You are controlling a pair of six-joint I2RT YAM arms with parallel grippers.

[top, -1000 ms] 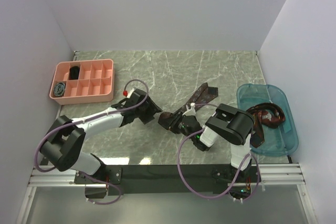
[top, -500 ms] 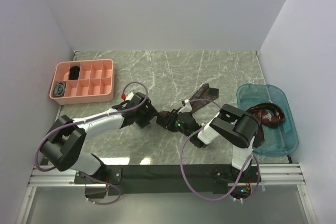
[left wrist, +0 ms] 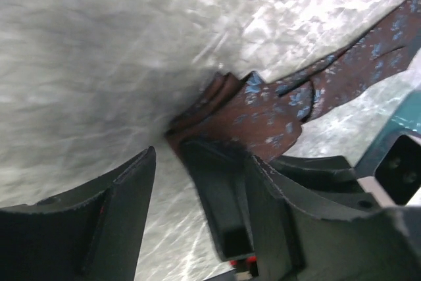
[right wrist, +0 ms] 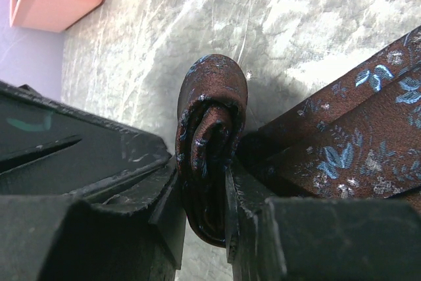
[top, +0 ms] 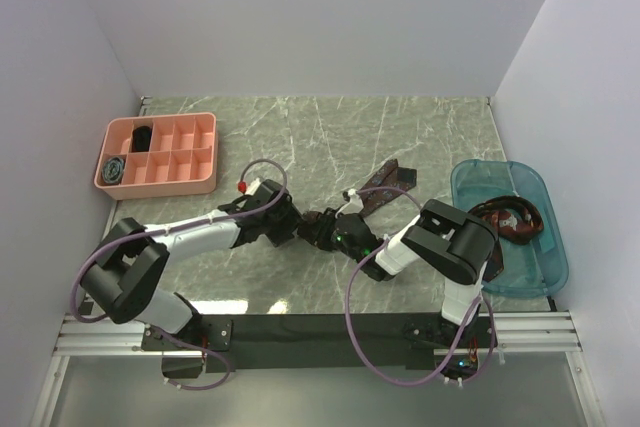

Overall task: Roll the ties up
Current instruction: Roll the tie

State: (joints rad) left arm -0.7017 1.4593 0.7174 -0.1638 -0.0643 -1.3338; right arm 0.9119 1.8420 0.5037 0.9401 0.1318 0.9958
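The brown patterned tie (top: 388, 179) lies in the middle of the table (top: 330, 137). Its near-left end is rolled into a small coil (right wrist: 212, 129), and the rest stretches flat toward the far right. The right gripper (right wrist: 202, 192) pinches that coil between its fingers. The left gripper (left wrist: 168, 157) sits just left of the coil, jaws apart at the coil and the right gripper's fingertip. Other ties (top: 505, 219) lie in the blue tray (top: 553, 247) at the right. Rolled ties (top: 116, 168) sit in the pink box (top: 160, 185) at the far left.

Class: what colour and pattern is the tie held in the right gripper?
The tie is maroon-brown with small blue flowers, clearest in the right wrist view.
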